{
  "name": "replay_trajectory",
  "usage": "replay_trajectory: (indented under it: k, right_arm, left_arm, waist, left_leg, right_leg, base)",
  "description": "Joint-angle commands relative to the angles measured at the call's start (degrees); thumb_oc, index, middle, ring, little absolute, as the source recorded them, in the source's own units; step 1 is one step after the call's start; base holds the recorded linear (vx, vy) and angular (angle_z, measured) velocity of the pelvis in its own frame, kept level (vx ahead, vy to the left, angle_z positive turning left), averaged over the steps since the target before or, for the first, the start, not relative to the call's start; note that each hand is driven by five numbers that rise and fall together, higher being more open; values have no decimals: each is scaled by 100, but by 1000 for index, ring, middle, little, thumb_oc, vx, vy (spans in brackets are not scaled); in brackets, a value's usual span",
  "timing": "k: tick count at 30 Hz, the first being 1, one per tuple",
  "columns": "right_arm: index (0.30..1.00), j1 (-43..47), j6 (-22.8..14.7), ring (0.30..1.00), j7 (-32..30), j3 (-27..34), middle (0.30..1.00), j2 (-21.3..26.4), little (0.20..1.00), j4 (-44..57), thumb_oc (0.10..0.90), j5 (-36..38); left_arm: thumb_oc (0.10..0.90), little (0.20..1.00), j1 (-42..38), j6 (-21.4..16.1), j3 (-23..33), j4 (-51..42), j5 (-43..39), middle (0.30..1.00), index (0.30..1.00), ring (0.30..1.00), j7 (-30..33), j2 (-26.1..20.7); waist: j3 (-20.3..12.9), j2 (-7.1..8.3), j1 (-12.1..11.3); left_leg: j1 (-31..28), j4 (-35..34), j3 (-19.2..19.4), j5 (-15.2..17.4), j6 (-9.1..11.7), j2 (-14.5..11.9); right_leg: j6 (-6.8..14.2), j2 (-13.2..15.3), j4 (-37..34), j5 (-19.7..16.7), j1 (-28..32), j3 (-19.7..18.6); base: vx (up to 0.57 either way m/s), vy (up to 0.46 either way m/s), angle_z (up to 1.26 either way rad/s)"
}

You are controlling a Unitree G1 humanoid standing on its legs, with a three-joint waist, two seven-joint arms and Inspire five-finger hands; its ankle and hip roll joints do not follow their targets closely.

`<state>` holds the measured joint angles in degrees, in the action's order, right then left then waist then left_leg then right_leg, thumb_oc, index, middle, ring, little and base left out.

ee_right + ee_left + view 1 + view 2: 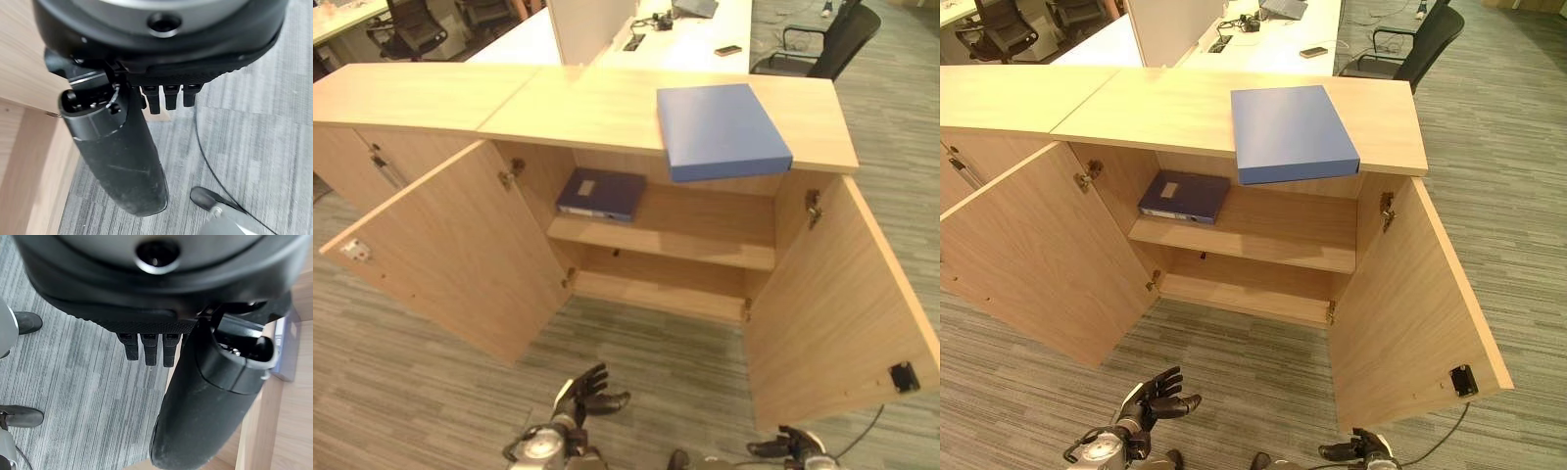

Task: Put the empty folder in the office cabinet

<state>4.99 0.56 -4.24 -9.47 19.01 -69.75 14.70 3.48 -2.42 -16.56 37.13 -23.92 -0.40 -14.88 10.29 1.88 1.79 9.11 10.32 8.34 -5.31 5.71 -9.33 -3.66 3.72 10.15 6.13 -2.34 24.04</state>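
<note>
Folder [722, 129] lying on cabinet [607, 108] top, upper right of centre (doors standing open). Left hand [585, 392] hanging bottom centre, fingers relaxed apart; right hand [781, 447] bottom right, likewise holding nothing.

The left hand [205, 396] hangs empty over grey striped carpet [83, 382], fingers [149, 350] straight. At three o'clock stands light wooden cabinet panelling [293, 421].

The cabinet [607, 117] stands open, one door [450, 255] swung out left of it and one door [842, 304] swung out right. A folder [720, 129] lies on top of the cabinet, toward its right end, poking over the front edge. Another folder [602, 193] lies inside the cabinet on the left part of its shelf [695, 240]. Behind the cabinet stands a worktop [695, 44].
</note>
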Motion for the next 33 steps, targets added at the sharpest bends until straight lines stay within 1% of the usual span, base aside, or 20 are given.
replay_trajectory:
  k: [1,4,6,7,9,12,13,14,16,17,19,20,21,22,25,26,27,29,32,33]
  right_arm:
    - [900,-84,-26,900,0,-43,900,194,900,-51,800,-114]
    - [900,-113,-22,900,8,-81,900,149,900,-91,800,-167]
    - [900,-147,-13,900,9,-84,900,100,900,-131,800,-263]
    - [900,-173,-17,900,-2,-38,900,44,900,-142,800,-232]
    - [900,-186,-20,900,-8,-24,900,18,900,-134,800,-214]
    - [900,-193,-34,900,-28,25,900,-122,900,-136,800,-167]
    - [900,-195,-36,900,-27,67,900,-183,900,-87,800,-113]
    - [900,-196,-35,900,-27,64,900,-184,900,-87,800,-113]
    - [900,-181,-54,900,-21,114,900,-245,900,-13,800,-46]
    - [900,-210,-80,900,-8,121,900,-307,900,44,800,-5]
    - [900,-222,-87,900,-2,129,900,-346,900,52,800,6]
    - [900,-260,-100,900,23,136,900,-395,900,59,800,40]
    - [900,-259,-107,900,21,140,900,-415,900,45,800,52]
    - [900,-255,-108,900,20,136,900,-421,900,42,800,52]
    - [900,-237,-152,900,-21,109,900,-526,900,-11,800,137]
    - [900,-219,-169,900,-53,63,900,-570,900,-40,800,183]
    - [900,-210,-172,900,-55,67,900,-576,900,-45,800,186]
    - [900,-184,-201,900,-90,9,900,-625,900,-91,800,247]
    - [900,-132,-197,900,-144,-81,900,-674,900,-147,800,210]
    - [900,-128,-198,900,-145,-75,900,-678,900,-148,800,210]
  left_arm:
    - [800,900,24,-214,284,-578,217,900,900,900,58,-236]
    - [800,900,14,-217,282,-474,274,900,900,900,63,-207]
    - [800,900,57,-213,291,-461,319,900,900,900,70,-193]
    - [800,900,69,-243,328,-541,326,900,900,900,123,-207]
    - [800,900,87,-260,364,-635,321,900,900,900,161,-220]
    - [800,900,119,-433,688,-1569,204,900,900,900,385,-310]
    - [800,900,167,-516,882,-2117,124,900,900,900,503,-323]
    - [800,900,175,-507,887,-2130,124,900,900,900,504,-325]
    - [800,900,178,-633,1131,-2771,330,900,900,900,650,-429]
    - [800,900,174,-759,1357,-3267,681,900,900,900,812,-547]
    - [800,900,186,-771,1453,-3506,853,900,900,900,865,-595]
    - [800,900,145,-827,1662,-3982,1280,900,900,900,1019,-761]
    - [800,900,82,-900,1781,-4204,1583,900,900,900,1162,-859]
    - [800,900,92,-887,1787,-4225,1599,900,900,900,1168,-858]
    - [800,900,-192,-1039,2060,-4789,2634,900,900,900,1758,-1079]
    - [800,900,-436,-1104,2077,-5055,3139,900,900,900,2031,-1173]
    - [800,900,-445,-1097,2067,-5056,3165,900,900,900,2048,-1172]
    - [800,900,-761,-1129,1951,-5249,3665,900,900,900,2265,-1307]
    - [800,900,-1112,-1134,1638,-5368,4228,900,900,900,2307,-1510]
    - [800,900,-1127,-1137,1626,-5352,4235,900,900,900,2318,-1513]
  waist:
    - [181,-19,-287]
    - [145,-41,-330]
    - [40,-103,-349]
    - [-98,-158,-320]
    - [-129,-176,-313]
    - [-242,-227,-322]
    - [-269,-226,-332]
    - [-265,-224,-333]
    - [-278,-210,-347]
    - [-304,-195,-350]
    - [-313,-179,-352]
    - [-334,-163,-351]
    - [-347,-160,-354]
    - [-343,-154,-352]
    - [-373,-108,-348]
    - [-408,-92,-328]
    - [-398,-87,-333]
    - [-427,-68,-300]
    - [-471,-63,-242]
    - [-466,-61,-250]
  left_leg:
    - [130,-678,-258,-125,31,303]
    - [116,-894,-373,-195,44,369]
    - [-100,-1216,-345,-197,25,383]
    - [-339,-1451,-344,-200,0,457]
    - [-440,-1500,-322,-179,-16,487]
    - [-682,-1532,-298,-31,-103,614]
    - [-757,-1532,-277,33,-137,654]
    - [-764,-1532,-273,35,-137,655]
    - [-816,-1532,-259,89,-155,682]
    - [-858,-1532,-221,148,-169,700]
    - [-889,-1532,-195,181,-175,706]
    - [-936,-1532,-170,227,-178,710]
    - [-952,-1532,-164,250,-175,715]
    - [-956,-1532,-163,252,-175,716]
    - [-1009,-1532,-142,311,-161,718]
    - [-1039,-1532,-125,337,-154,714]
    - [-1044,-1532,-124,339,-154,715]
    - [-1083,-1532,-106,370,-146,717]
    - [-1158,-1532,-62,424,-139,701]
    - [-1161,-1532,-59,425,-139,701]
  right_leg:
    - [647,23,-1089,-383,454,-766]
    - [676,-45,-1176,-363,562,-828]
    - [713,-62,-1221,-352,663,-888]
    - [736,-56,-1298,-357,710,-914]
    - [744,-49,-1326,-363,740,-937]
    - [807,18,-1401,-405,825,-1003]
    - [843,61,-1416,-429,864,-1026]
    - [844,62,-1418,-429,870,-1029]
    - [874,88,-1424,-447,885,-1043]
    - [898,110,-1450,-471,903,-1054]
    - [911,119,-1477,-484,927,-1057]
    - [930,133,-1498,-486,952,-1055]
    - [942,143,-1507,-489,962,-1053]
    - [944,144,-1507,-488,965,-1054]
    - [973,172,-1515,-488,1012,-1036]
    - [985,188,-1515,-495,1022,-1033]
    - [986,189,-1515,-493,1027,-1034]
    - [1005,195,-1515,-490,1046,-1036]
    - [1042,212,-1515,-496,1066,-1043]
    - [1042,212,-1515,-497,1068,-1045]
  base:
    - [184,69,-7]
    - [157,73,-33]
    - [192,123,-38]
    - [183,128,-19]
    - [134,109,-19]
    - [159,136,-10]
    - [88,63,-16]
    - [88,55,-11]
    - [62,41,-3]
    - [68,42,-3]
    - [59,27,-4]
    - [51,22,-2]
    - [51,22,-3]
    - [30,8,-3]
    - [50,1,-2]
    - [0,0,0]
    - [0,0,0]
    - [21,-3,-4]
    - [23,2,-7]
    - [16,8,-9]
